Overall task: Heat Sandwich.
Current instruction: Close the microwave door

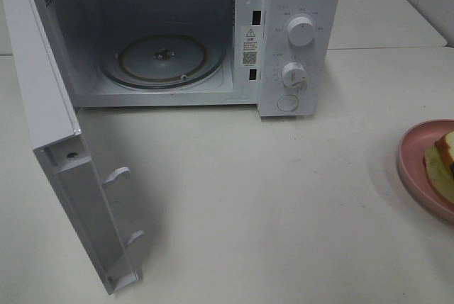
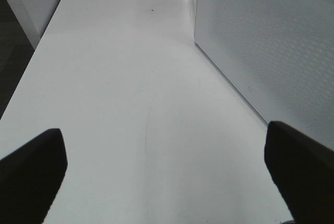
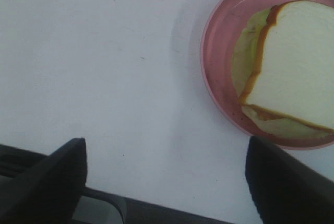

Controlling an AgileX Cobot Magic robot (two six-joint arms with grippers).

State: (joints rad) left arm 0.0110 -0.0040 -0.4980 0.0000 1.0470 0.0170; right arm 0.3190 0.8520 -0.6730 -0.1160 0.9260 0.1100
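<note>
Sandwich (image 3: 295,62) lies on its plate (image 3: 219,78) ahead and off to one side of my right pincer (image 3: 167,182), jaws spread, holding nothing. My left pincer (image 2: 167,174), also spread, is close beside the oven (image 1: 170,35).

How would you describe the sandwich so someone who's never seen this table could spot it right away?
Start at the white microwave with its door swung open, then look across the white table to the right edge, where a round pink plate sits. The sandwich lies on that plate: square white bread with tan-orange crust and pale yellow-green filling, the only food in sight.
</note>
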